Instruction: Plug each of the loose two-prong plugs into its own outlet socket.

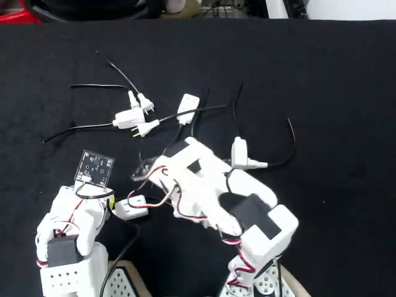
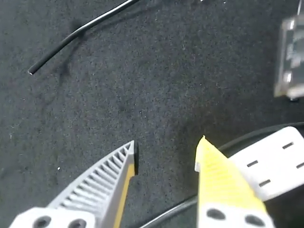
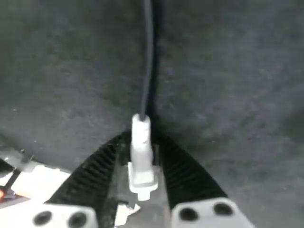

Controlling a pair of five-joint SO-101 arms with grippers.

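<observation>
My right gripper (image 3: 141, 138) is shut on a white two-prong plug (image 3: 141, 159), whose black cable (image 3: 147, 57) runs away over the black cloth. In the high view that gripper (image 1: 146, 169) hangs low near the table's middle left. My left gripper (image 2: 166, 154) is open just above the cloth, with nothing between its grey and yellow fingers. A white outlet socket (image 2: 273, 161) with slots lies right beside the yellow finger (image 2: 216, 175); in the high view this socket (image 1: 130, 209) sits between the two arms.
More white plugs and sockets with black cables lie in a cluster farther back (image 1: 139, 114), with another socket (image 1: 187, 108) beside them and one (image 1: 240, 152) to the right. A loose cable end (image 2: 52, 54) lies ahead of the left gripper.
</observation>
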